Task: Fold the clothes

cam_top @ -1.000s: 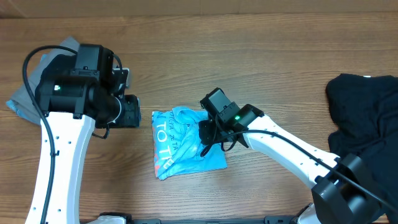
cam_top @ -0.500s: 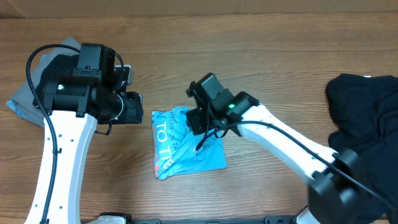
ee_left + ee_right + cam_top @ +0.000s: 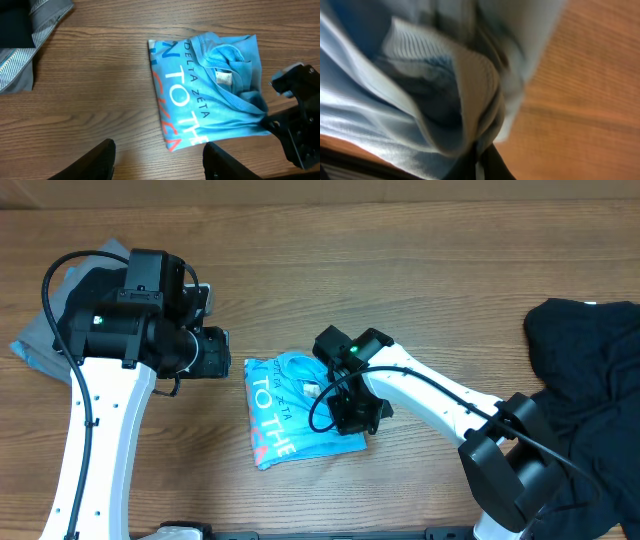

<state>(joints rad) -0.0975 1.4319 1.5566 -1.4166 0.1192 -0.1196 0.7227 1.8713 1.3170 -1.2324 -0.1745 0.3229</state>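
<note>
Lt blue tee [image 3: 285,412], folded, lettering up, centre; black clothes [image 3: 590,360] far right

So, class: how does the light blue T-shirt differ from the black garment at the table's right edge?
The light blue T-shirt lies folded compactly; the black garment sprawls crumpled. The T-shirt bears lettering; the black garment shows none. Both are fabric lying on the wooden table.

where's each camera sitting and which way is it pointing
Overhead: above table, facing straight down; shows left arm, right arm, blue shirt, black clothes.
Left wrist: on left arm, looking down at shirt; own open jaws at bottom.
Right wrist: up against shirt fabric; own jaws shut on it, at bottom.
Shared: all three show the shirt.
</note>
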